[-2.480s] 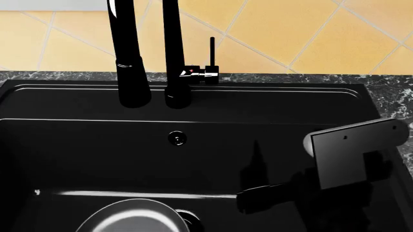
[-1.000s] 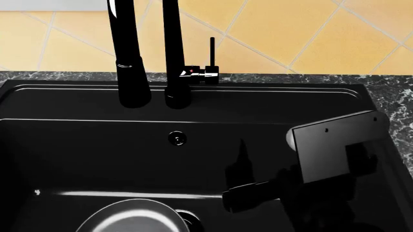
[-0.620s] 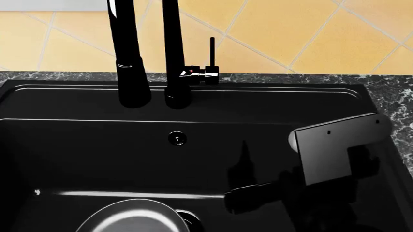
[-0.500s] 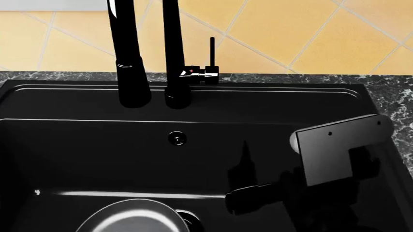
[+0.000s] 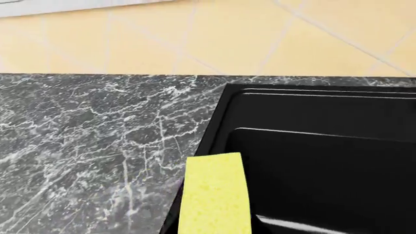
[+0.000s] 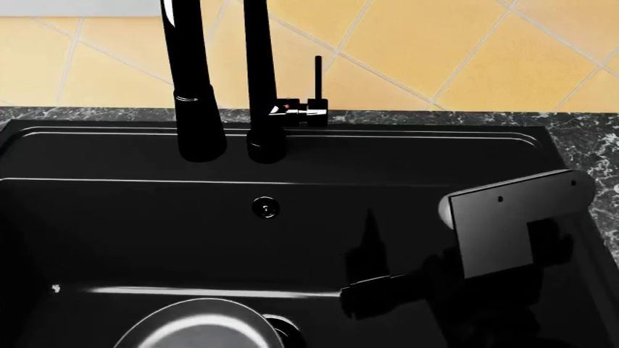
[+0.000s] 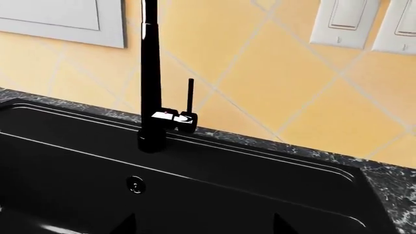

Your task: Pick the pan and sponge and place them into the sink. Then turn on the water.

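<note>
Lying in the near-left part of the sink [image 6: 406, 156], the pan [image 6: 188, 326] shows its rim and much of its round inside beside the drain. The right gripper [image 6: 372, 290] hangs over the basin's right half; whether its jaws are parted cannot be told. The sponge [image 5: 215, 195] is held up in the left gripper, in front of the sink's left edge. The faucet [image 7: 151, 78] stands at the back rim, its lever [image 7: 190, 95] upright.

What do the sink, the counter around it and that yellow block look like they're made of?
Sink: glossy black, maybe enamel or composite; it mirrors highlights. Counter: polished dark stone, marble-like, with white veins. Sponge: matte yellow, finely speckled surface, probably foam.
</note>
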Robot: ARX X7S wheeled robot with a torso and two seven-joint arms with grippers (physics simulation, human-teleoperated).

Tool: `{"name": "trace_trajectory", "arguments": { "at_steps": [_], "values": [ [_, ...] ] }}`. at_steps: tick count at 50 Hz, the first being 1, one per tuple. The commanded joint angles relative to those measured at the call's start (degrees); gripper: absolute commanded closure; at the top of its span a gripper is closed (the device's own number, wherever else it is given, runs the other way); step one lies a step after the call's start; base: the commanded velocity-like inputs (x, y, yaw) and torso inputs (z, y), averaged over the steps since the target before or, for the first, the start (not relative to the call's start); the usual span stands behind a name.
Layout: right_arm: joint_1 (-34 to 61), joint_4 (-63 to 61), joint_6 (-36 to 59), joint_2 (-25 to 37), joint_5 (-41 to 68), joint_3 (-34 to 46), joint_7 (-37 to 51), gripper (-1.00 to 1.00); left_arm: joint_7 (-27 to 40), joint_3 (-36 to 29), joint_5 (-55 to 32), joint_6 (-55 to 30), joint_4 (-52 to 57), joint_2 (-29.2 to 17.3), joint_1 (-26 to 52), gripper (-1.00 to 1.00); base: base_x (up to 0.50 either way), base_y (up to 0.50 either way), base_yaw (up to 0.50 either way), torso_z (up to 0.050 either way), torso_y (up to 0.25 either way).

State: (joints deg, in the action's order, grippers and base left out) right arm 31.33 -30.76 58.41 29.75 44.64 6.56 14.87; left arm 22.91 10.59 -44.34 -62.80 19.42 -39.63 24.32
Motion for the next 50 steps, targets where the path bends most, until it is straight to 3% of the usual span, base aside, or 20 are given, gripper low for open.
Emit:
{"name": "trace_trajectory", "arguments": {
  "at_steps": [1, 13, 29, 50],
  "values": [
    [0.64, 0.00, -0.45, 0.34, 0.14, -0.25, -0.13, -1.00, -1.34, -4.49, -2.80, -1.93, 2.44, 1.54, 3.60, 1.00, 0.00, 0.00, 0.00, 0.000, 0.000],
    [-0.79, 0.19, -1.80, 0.64, -0.39, -0.15, -0.33, -1.00, -4.86, -11.07, -3.35, -2.59, 3.58, 2.03, 6.31, 1.00, 0.00, 0.00, 0.00, 0.000, 0.000],
    [-1.46, -0.28, -2.28, 0.96, -0.03, -0.72, 0.03, -1.00, -8.31, -15.00, -5.71, -3.34, 4.19, 3.63, 9.66, 1.00, 0.00, 0.00, 0.00, 0.000, 0.000],
    [-2.57, 0.07, -3.19, 1.00, -0.01, -0.42, -0.03, -1.00, -13.75, -24.40, -1.66, -0.54, -0.83, 5.16, 12.81, 1.00, 0.00, 0.00, 0.00, 0.000, 0.000]
  ]
}}
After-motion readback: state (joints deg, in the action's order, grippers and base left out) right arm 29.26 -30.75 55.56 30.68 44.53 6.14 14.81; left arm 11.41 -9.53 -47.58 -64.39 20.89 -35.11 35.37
